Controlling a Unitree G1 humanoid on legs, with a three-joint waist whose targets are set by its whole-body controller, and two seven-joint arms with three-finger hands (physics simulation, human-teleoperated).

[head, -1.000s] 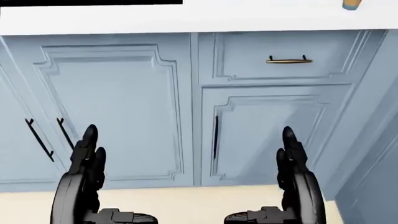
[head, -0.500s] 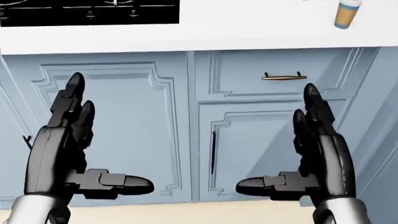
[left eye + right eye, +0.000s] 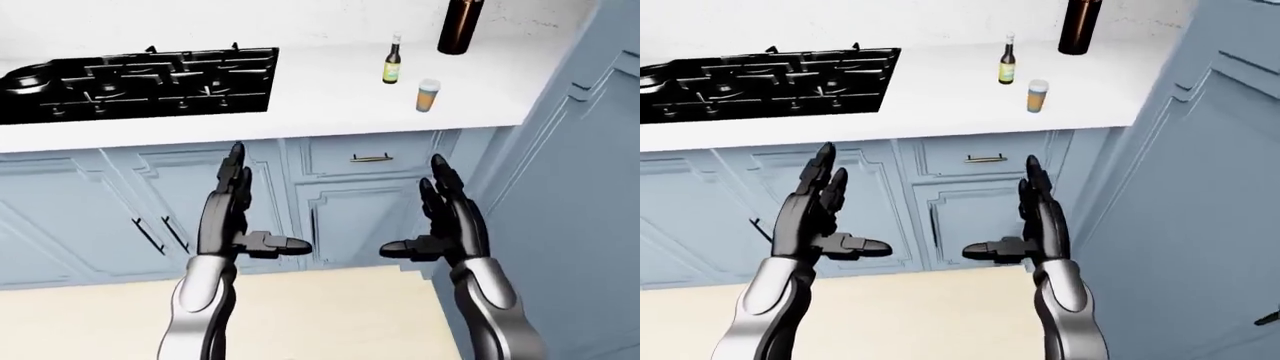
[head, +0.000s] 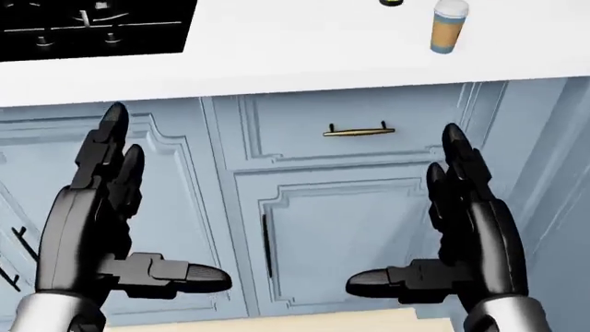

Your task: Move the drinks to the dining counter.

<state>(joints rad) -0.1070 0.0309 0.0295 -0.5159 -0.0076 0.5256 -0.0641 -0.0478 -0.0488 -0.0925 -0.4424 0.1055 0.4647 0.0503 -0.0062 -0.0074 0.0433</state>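
Three drinks stand on the white counter (image 3: 320, 105) at the upper right of the left-eye view: a small green-labelled bottle (image 3: 392, 63), an orange cup with a white lid (image 3: 428, 95) and a large dark bottle (image 3: 460, 27). The cup also shows in the head view (image 4: 448, 27). My left hand (image 3: 243, 211) and right hand (image 3: 437, 213) are raised below the counter edge, facing the blue cabinets, fingers straight and thumbs pointing inward. Both are open and empty, well short of the drinks.
A black stove top (image 3: 140, 79) lies in the counter at the left. Blue cabinet doors and a drawer with a brass handle (image 3: 372, 158) are below. A tall blue cabinet (image 3: 590, 187) stands at the right. Beige floor (image 3: 320, 315) is underfoot.
The camera has tilted up and shifted, so the counter and cup show more. Both hands have risen from low in the view to chest height, still open.
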